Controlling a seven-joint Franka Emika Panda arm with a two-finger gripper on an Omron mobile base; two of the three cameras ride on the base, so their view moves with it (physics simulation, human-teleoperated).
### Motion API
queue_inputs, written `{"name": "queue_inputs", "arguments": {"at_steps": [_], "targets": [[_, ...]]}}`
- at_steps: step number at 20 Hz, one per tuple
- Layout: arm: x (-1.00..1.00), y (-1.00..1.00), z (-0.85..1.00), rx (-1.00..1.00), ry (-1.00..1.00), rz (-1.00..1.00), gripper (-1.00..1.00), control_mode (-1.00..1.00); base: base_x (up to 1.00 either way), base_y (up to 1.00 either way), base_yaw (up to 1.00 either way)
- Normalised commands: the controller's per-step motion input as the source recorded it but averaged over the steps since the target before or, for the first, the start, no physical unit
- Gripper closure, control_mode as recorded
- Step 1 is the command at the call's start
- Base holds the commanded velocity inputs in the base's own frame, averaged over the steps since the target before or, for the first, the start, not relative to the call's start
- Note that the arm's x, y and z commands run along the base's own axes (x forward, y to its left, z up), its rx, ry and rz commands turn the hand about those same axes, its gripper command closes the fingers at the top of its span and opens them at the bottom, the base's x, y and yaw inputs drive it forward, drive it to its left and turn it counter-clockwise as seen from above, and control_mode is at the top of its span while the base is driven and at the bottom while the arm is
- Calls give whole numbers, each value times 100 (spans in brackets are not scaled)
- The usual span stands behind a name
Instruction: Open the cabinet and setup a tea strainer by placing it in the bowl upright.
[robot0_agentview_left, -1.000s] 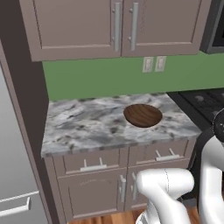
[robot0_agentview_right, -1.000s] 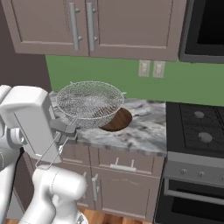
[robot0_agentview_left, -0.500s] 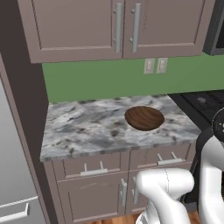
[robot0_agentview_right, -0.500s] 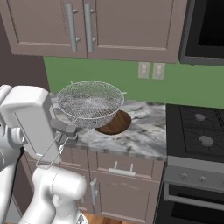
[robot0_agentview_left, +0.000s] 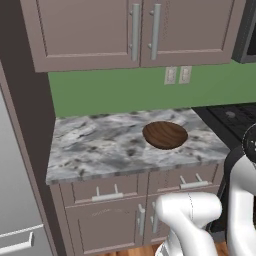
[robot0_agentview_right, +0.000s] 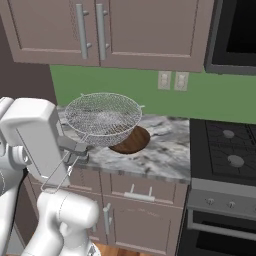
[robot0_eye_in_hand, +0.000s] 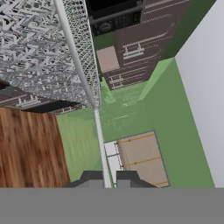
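My gripper (robot0_agentview_right: 77, 150) is shut on the thin wire handle of the tea strainer (robot0_agentview_right: 103, 117), a silvery mesh basket held rim-up above the counter. In the right base view the strainer overlaps the left part of the dark brown wooden bowl (robot0_agentview_right: 134, 142), and I cannot tell the gap between them. The bowl (robot0_agentview_left: 165, 135) sits empty on the marble counter (robot0_agentview_left: 100, 147). In the hand view the gripper (robot0_eye_in_hand: 107, 179) pinches the handle, which runs up to the strainer mesh (robot0_eye_in_hand: 39, 57). The cabinet is in view.
Paired-door wall cabinets (robot0_agentview_right: 95, 30) hang above the counter. A gas stove (robot0_agentview_right: 225, 150) stands to the right, with a microwave (robot0_agentview_right: 235, 35) over it. Drawers and doors (robot0_agentview_left: 107, 192) lie under the counter. A grey fridge (robot0_agentview_left: 15, 200) is at the left.
The whole picture has shifted slightly, so the camera has moved a little. The strainer stays held in the shut gripper at the same height.
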Motion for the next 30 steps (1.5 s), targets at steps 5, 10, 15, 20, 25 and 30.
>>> {"name": "queue_inputs", "arguments": {"at_steps": [5, 10, 15, 20, 25, 30], "targets": [[0, 0, 0, 0, 0, 0, 100, 100, 0, 0, 0], [18, 12, 0, 0, 0, 0, 100, -100, 0, 0, 0], [34, 24, -3, 0, -1, -1, 100, -100, 0, 0, 0], [42, 27, -32, 0, 0, -8, 100, -100, 0, 0, 0], [23, 13, -48, 1, 5, -11, 100, -100, 0, 0, 0], [13, 9, -36, 7, 1, -10, 100, -100, 0, 0, 0]]}}
